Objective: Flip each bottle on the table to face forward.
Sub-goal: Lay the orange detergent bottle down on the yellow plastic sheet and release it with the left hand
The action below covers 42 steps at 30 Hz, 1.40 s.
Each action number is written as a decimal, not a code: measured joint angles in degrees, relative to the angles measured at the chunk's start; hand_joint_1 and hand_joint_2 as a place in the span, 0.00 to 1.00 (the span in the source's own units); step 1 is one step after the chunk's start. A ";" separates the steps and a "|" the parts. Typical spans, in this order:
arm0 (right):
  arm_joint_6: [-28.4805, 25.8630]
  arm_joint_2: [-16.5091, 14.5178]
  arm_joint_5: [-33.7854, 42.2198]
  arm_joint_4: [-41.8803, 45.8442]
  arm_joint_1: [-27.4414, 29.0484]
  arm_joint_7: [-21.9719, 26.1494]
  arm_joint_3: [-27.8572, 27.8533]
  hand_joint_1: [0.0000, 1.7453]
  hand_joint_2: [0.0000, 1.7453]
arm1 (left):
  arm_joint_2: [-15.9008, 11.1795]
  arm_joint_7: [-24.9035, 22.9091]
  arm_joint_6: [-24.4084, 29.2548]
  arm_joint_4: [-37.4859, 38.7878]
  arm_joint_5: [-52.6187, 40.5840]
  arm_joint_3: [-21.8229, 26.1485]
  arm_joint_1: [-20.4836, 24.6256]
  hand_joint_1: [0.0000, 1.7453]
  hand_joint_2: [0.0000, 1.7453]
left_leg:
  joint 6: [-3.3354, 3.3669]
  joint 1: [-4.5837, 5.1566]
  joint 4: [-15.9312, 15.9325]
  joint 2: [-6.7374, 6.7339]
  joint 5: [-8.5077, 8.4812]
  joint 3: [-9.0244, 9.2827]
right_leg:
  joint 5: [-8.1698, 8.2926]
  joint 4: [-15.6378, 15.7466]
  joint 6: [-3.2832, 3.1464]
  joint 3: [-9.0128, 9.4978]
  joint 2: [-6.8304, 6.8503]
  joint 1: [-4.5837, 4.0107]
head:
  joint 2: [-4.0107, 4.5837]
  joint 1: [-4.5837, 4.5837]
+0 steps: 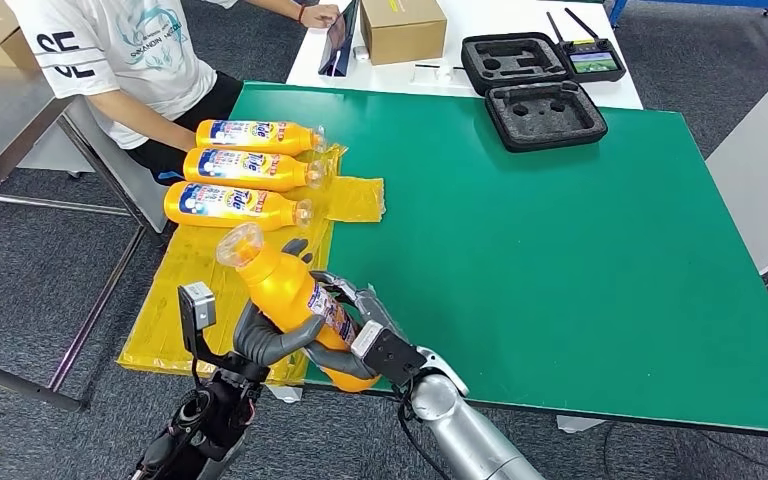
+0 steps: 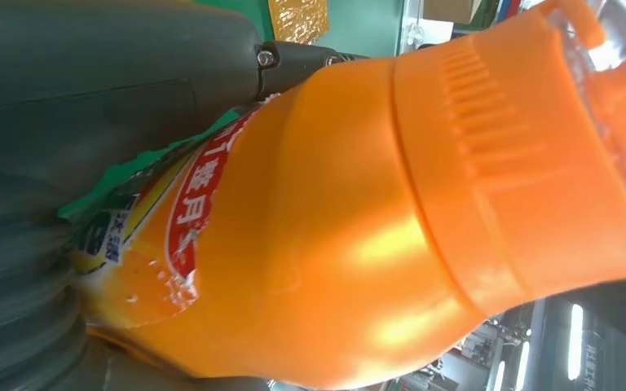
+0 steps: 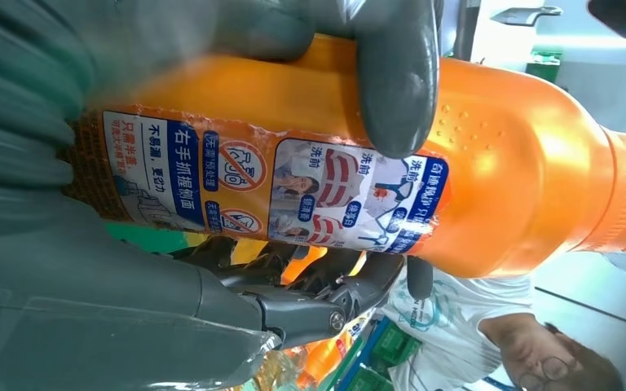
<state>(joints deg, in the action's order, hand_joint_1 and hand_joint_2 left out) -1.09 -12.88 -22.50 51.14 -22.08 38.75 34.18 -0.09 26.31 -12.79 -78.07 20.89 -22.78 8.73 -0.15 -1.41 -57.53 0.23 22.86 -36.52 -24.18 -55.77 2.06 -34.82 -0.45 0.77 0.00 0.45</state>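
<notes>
An orange bottle (image 1: 290, 300) is held above the worktop's (image 1: 560, 250) near edge, at seven o'clock, gripped by the right hand (image 1: 360, 320). If the right hand's grasp is loosened mid-turn, it could be dropped past the edge.

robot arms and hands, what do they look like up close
The right arm is a smooth silver tube with a rounded silver joint and a thin black cable beside it. The left arm is darker, with black cables and a small grey box. Both the left hand and the right hand have dark grey fingers and ribbed grey covers.
</notes>
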 joint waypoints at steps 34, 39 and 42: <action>-9.87 -1.92 -2.90 -1.50 -0.13 -2.16 1.60 0.00 0.00 | -0.69 2.52 9.14 0.31 2.52 0.86 -0.10 1.00 1.00 | 0.00 0.00 0.00 0.00 0.00 -0.04 | 0.00 0.00 0.00 -0.03 0.00 0.00 | 0.00 -0.01; -12.35 -1.93 -3.54 0.48 0.43 -2.83 2.14 0.00 0.00 | -0.38 3.14 10.73 0.08 1.98 1.33 0.31 1.00 1.00 | 0.00 0.00 0.00 -0.01 0.00 -0.03 | 0.00 0.00 0.00 -0.03 0.00 0.00 | 0.01 -0.01; -13.80 -1.90 -3.95 1.20 0.69 -2.73 2.25 0.00 0.00 | -0.24 3.68 11.77 0.01 1.47 1.79 0.34 1.00 1.00 | 0.00 -0.01 0.00 0.00 -0.01 -0.03 | 0.00 -0.01 0.00 -0.03 0.00 -0.01 | 0.00 -0.01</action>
<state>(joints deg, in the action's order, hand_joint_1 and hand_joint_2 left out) -14.89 -14.78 -26.44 52.34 -21.39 36.02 36.43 -0.32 29.99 -1.02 -78.06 22.36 -20.99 9.07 -0.15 -1.42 -57.52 0.22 22.85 -36.56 -24.18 -55.78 2.05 -34.85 -0.45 0.76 0.00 0.44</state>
